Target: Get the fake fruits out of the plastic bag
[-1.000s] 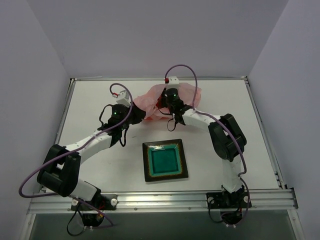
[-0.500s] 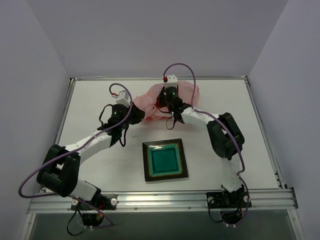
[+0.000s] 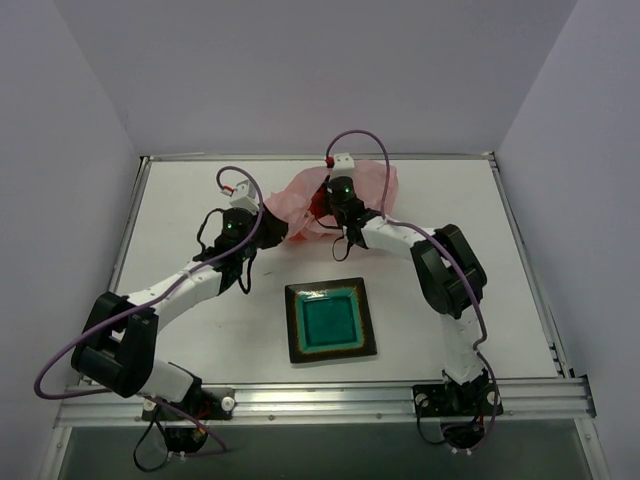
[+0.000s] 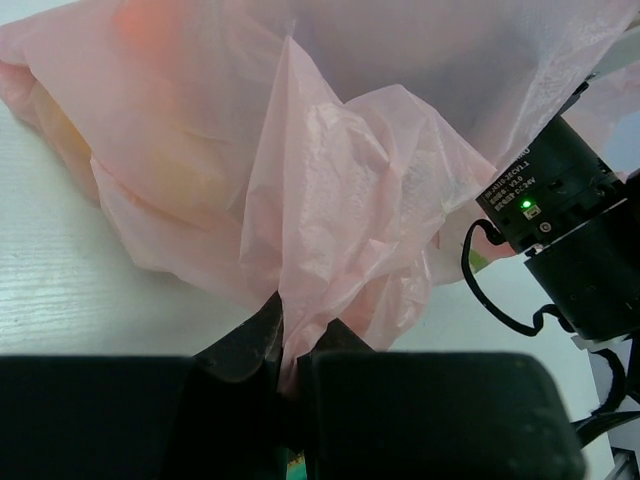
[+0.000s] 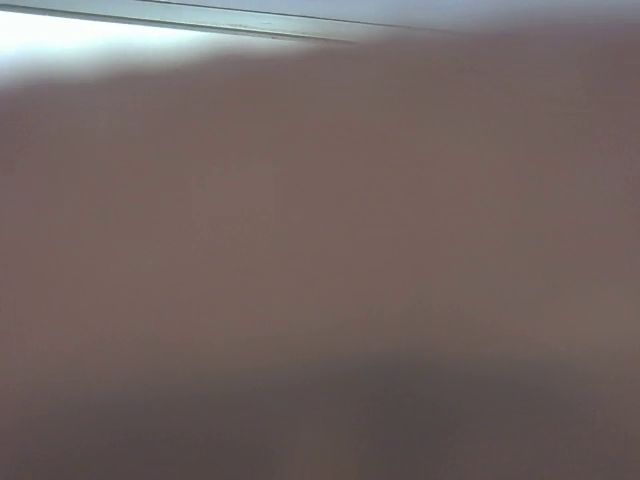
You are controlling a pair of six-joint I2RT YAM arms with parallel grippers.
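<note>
The pink plastic bag [image 3: 372,182] lies crumpled at the back middle of the table. My left gripper [image 3: 270,226] is shut on a fold of the bag [image 4: 330,170] at its near left edge; film runs down between the closed fingers [image 4: 245,335]. My right gripper [image 3: 326,203] reaches into the bag from the right, its fingers hidden by the film. A red patch of the fake fruits [image 3: 319,205] shows beside it. An orange glow [image 4: 150,22] shows through the film. The right wrist view is filled by blurred pink film [image 5: 320,280].
A square teal dish with a dark rim [image 3: 296,350] sits on the table in front of the bag, between the two arms. The right arm's black wrist [image 4: 570,240] stands close to the right of the held fold. The table's back rail [image 3: 300,157] runs just behind the bag.
My right wrist has edged a little farther back and left into the bag. My left gripper keeps its hold on the fold and has hardly moved.
</note>
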